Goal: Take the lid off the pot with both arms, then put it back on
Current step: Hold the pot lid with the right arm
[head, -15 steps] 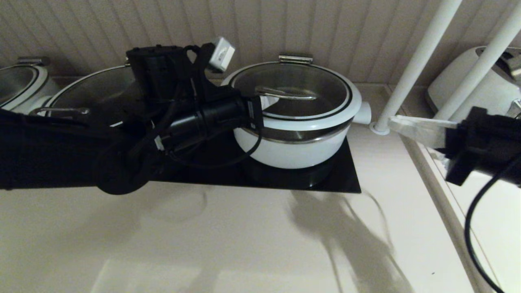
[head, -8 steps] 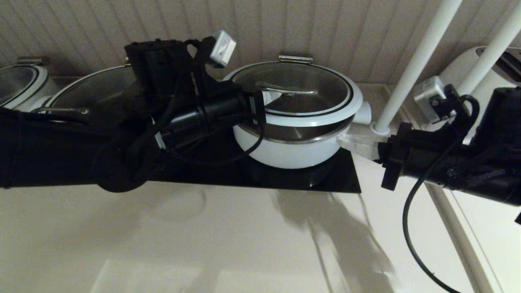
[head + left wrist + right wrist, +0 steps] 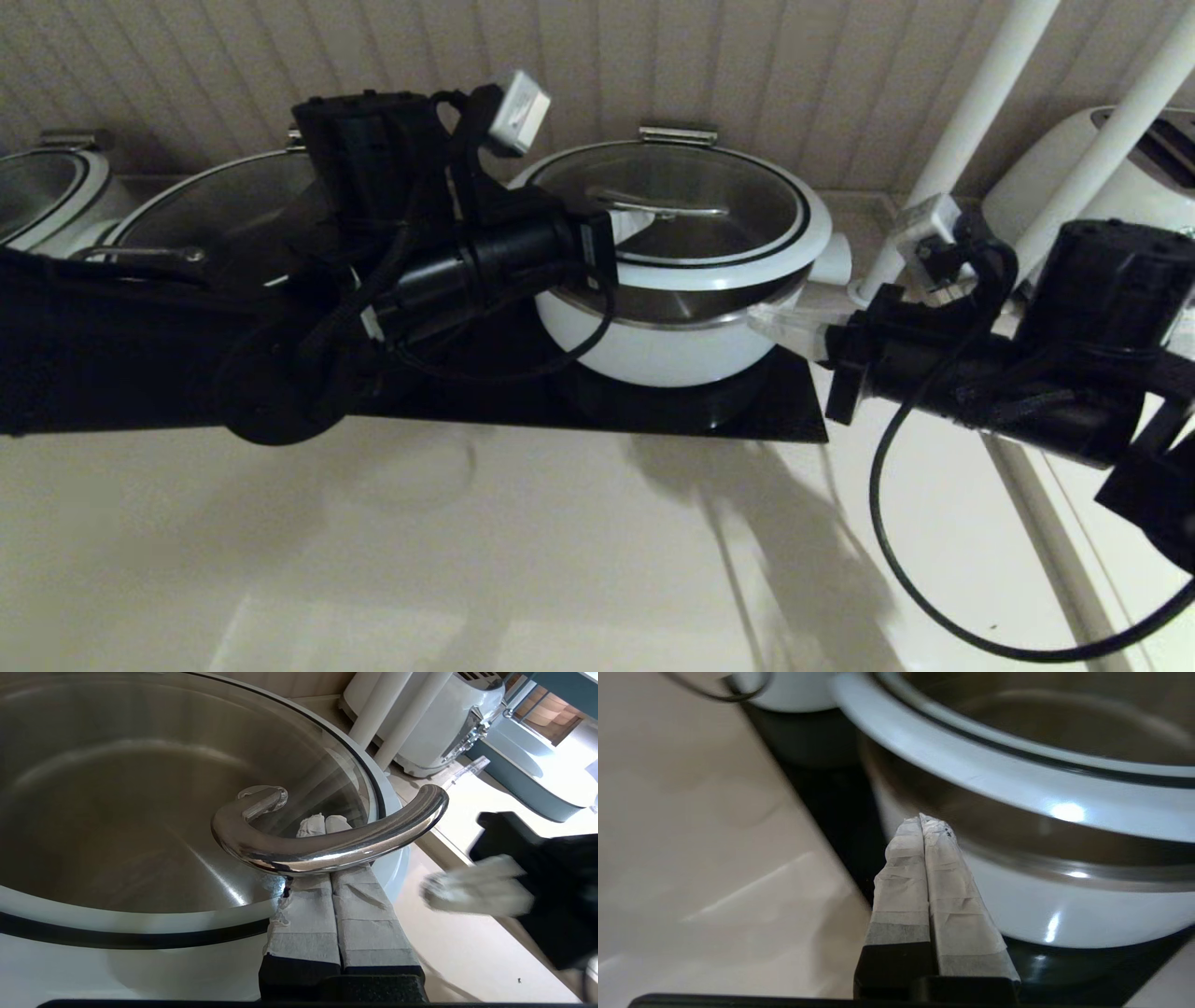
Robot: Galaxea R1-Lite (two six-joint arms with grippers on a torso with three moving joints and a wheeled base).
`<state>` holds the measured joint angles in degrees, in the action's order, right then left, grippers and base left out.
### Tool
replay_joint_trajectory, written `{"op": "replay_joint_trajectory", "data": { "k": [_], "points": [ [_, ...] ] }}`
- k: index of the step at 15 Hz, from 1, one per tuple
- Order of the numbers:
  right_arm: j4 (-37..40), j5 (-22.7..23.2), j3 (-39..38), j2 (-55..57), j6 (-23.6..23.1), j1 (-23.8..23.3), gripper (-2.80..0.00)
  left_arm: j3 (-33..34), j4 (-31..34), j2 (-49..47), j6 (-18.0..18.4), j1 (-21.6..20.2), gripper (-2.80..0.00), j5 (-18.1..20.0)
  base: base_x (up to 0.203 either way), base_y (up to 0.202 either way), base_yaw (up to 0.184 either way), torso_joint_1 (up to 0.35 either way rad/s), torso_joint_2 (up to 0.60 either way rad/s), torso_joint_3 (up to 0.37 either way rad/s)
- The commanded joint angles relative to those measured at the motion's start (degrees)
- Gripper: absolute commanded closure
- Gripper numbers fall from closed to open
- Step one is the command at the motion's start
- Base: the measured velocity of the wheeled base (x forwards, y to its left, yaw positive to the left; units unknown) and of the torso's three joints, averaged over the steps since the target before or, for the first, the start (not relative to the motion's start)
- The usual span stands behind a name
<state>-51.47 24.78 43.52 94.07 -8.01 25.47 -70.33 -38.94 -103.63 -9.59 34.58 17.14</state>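
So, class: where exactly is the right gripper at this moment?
In the head view the right gripper is on the right, its shut tips by the pot's steel rim, just below the lid.

Both arms (image 3: 439, 261) are bulky and black, draped with loose black cables (image 3: 896, 523); small white box modules (image 3: 519, 110) sit behind pale tape-wrapped fingers (image 3: 924, 891).

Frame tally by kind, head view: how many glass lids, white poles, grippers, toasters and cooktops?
Glass lids: 3 (the lid, wider lid, far-left lid)
White poles: 2
Grippers: 2 (left gripper, right gripper)
Toaster: 1
Black cooktop: 1
Total: 9
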Motion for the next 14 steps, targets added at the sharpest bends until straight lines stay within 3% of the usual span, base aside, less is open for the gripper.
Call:
{"op": "replay_joint_trajectory", "data": {
  "k": [1, 14],
  "points": [
    [-1.83, -1.26, 0.29, 3.12, -0.07, 0.02, 0.0, 0.11, -0.26, 0.18, -0.07, -0.04, 0.0, 0.09, 0.0, 0.0, 0.0, 0.0, 0.0, 0.0],
    [-12.55, -11.56, 14.2, 15.36, -0.84, -0.42, 0.0, 1.38, -0.26, 1.2, -0.07, -0.04, 0.0, -0.7, 0.0, 0.0, 0.0, 0.0, 0.0, 0.0]
  ]
}}
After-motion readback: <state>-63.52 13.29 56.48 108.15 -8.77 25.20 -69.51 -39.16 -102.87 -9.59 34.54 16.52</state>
